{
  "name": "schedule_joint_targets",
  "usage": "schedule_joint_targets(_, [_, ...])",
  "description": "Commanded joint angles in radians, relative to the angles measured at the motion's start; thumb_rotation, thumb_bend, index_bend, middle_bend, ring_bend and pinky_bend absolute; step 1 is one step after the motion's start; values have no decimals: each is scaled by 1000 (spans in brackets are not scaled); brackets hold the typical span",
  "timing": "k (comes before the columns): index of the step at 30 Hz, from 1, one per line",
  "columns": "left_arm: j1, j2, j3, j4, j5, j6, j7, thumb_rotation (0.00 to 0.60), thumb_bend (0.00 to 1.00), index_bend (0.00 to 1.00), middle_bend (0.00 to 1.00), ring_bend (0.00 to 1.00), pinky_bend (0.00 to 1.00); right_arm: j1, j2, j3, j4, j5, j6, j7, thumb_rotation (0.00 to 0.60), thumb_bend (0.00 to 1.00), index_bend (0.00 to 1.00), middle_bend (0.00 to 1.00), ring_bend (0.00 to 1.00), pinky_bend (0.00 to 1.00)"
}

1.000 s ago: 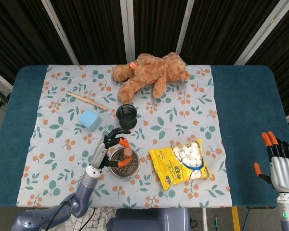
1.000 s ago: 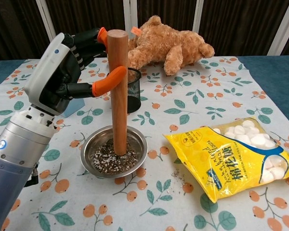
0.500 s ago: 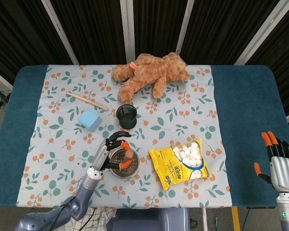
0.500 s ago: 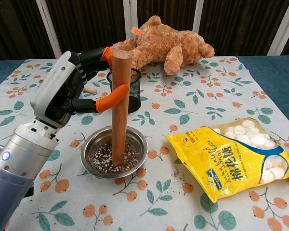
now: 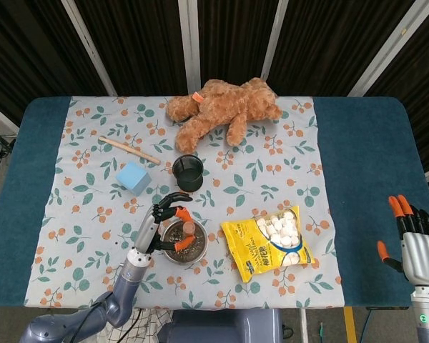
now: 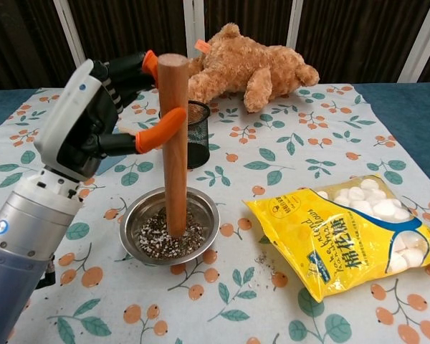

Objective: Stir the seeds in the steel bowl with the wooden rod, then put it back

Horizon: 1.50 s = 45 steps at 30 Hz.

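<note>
Rod (image 6: 175,143) still in bowl (image 6: 132,215) | upright | fingers (image 6: 158,129) pinch top

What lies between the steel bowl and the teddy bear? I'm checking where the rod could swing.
The black mesh cup stands between the bowl and the bear, plainest in the head view.

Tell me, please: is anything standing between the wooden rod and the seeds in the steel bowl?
Nothing visible does. The left hand holds the wooden rod upright, and its lower end already rests in the seeds inside the steel bowl. The black mesh cup stands behind the bowl, apart from it.
</note>
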Motion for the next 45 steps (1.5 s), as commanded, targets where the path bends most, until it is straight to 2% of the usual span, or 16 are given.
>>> schedule_joint_targets(1, [-34,46,-24,-88,20,13,74,600,793,588,677,270,225,-1,0,-1,1,-2,2,1,600,416,0,0,0,0])
schedule_joint_targets(9, [-36,129,-7,-216,49,-9,218,600,794,586,674,270,225,-2,3,-3,1,-5,2,7,600,416,0,0,0,0])
schedule_joint_targets(20, [-23,208,8,-301,55,-51,331,600,794,588,674,270,225,-3,8,-4,-1,-6,-1,22,600,416,0,0,0,0])
schedule_joint_targets(28, [-18,418,29,-392,81,-106,465,600,796,599,682,270,225,-4,10,-4,-4,-6,-1,22,600,415,0,0,0,0])
schedule_joint_targets(36, [38,634,125,-429,102,-177,576,600,798,607,694,283,225,-3,12,-5,-6,-7,-3,23,600,415,0,0,0,0])
schedule_joint_targets(41, [88,682,191,-386,103,-215,605,600,798,609,696,288,225,-3,12,-5,-7,-7,-3,21,600,415,0,0,0,0])
schedule_joint_targets(45, [115,674,227,-331,111,-237,609,600,798,610,697,288,225,-5,10,-6,-6,-8,0,19,600,415,0,0,0,0])
